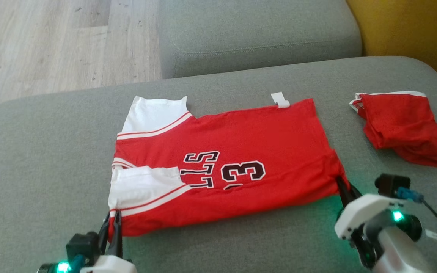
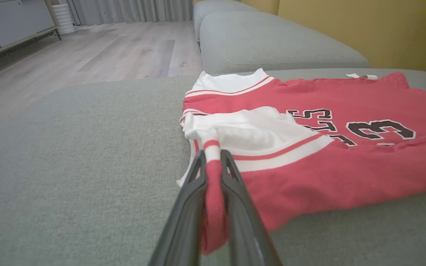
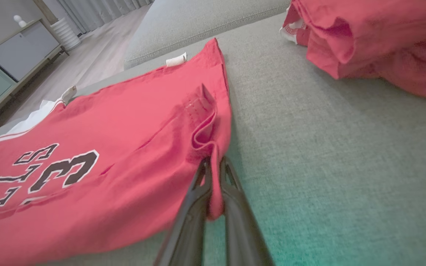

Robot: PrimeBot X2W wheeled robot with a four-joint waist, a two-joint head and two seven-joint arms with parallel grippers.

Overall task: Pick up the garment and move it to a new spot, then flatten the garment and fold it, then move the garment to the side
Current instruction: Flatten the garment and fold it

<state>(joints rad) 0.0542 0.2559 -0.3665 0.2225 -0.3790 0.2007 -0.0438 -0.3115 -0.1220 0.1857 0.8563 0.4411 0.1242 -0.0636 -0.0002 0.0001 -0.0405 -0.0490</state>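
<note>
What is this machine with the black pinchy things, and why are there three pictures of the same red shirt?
It is a robot with two arms, and it has three cameras. The top picture comes from its head, looking down at a grey sofa cushion. The other two come from cameras on its wrists, looking along its fingers.

The pinchy things are its grippers. The left gripper is shut on the shoulder end of the red jersey, near a white sleeve. The right gripper is shut on the jersey's bottom corner. You can see the red cloth squeezed between the fingers in each wrist picture.

The jersey lies flat, already folded over once. Off to the robot's right sits another small red garment, bunched up.
</note>
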